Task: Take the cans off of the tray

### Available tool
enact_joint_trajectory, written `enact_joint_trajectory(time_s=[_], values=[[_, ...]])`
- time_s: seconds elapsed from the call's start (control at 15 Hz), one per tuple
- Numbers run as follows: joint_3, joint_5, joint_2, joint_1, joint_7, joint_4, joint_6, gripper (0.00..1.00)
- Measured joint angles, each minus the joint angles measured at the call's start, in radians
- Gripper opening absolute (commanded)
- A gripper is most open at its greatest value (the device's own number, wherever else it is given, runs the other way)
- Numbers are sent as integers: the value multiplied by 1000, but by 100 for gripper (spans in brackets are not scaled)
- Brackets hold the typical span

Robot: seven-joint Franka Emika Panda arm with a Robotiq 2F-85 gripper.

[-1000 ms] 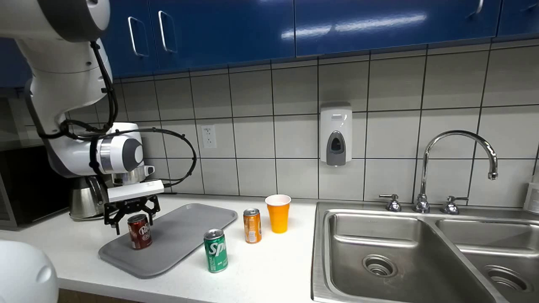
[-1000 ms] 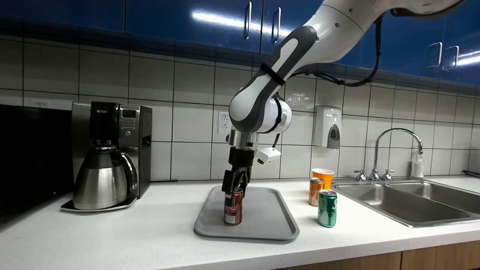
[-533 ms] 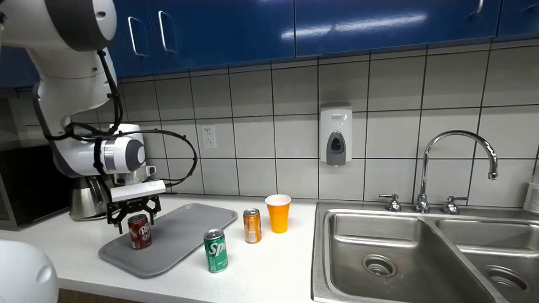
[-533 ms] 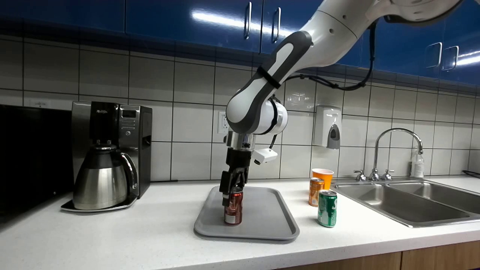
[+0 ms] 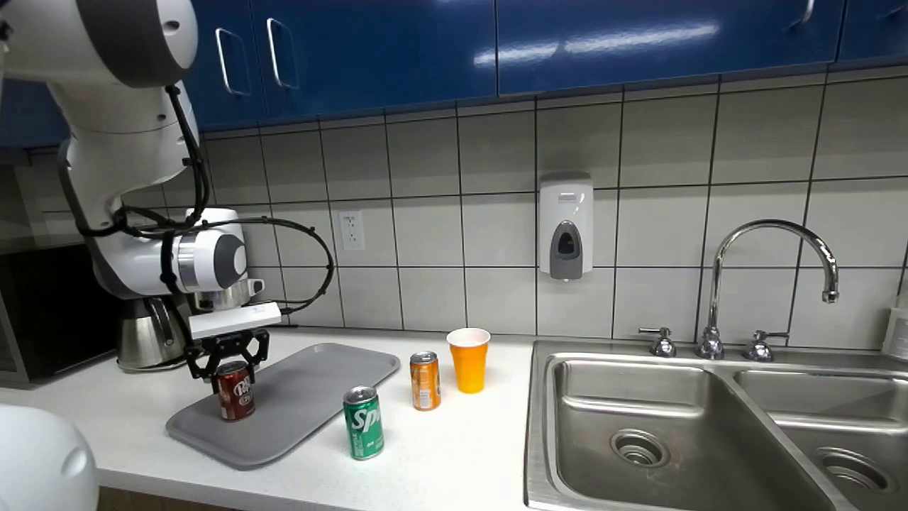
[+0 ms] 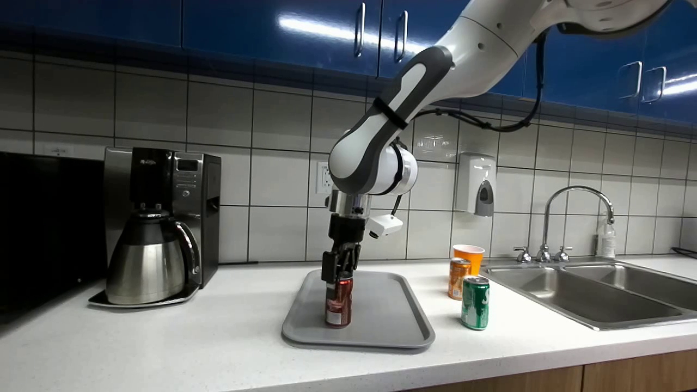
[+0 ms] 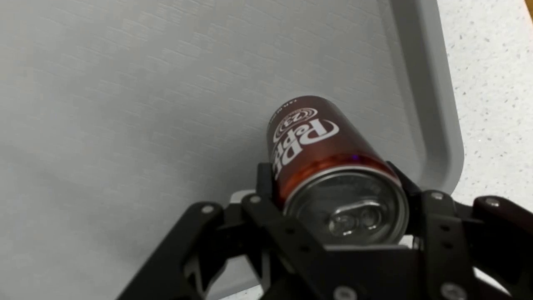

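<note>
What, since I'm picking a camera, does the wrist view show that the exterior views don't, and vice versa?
Wrist view only: the pull tab on the dark red can. In both exterior views only: the green can, the orange-bronze can, the yellow-orange cup and the sink. Shared: the dark red can on the tray, the tool around its top.

- I'm in a kitchen; home or office, I can't tell.
- My counter (image 6: 174,343) has a steel sink (image 5: 695,426), faucet (image 5: 715,298) near the back edge.
- Near that edge, a coffee maker (image 6: 188,207).
- Above: tiles (image 5: 427,231), blue cupboards (image 5: 397,50). Below the front edge: wooden fronts (image 6: 637,375).
</note>
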Motion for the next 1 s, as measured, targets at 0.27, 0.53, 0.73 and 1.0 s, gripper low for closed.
enact_joint_trajectory(time_s=[0.27,0.53,0.73,1.0], values=[[1,-1,-2,0,0,0,0,38],[8,-2,-14,4,0,0,1,38],[11,-2,-26,12,0,0,1,38],[11,-9,-40,16,1,0,1,38]])
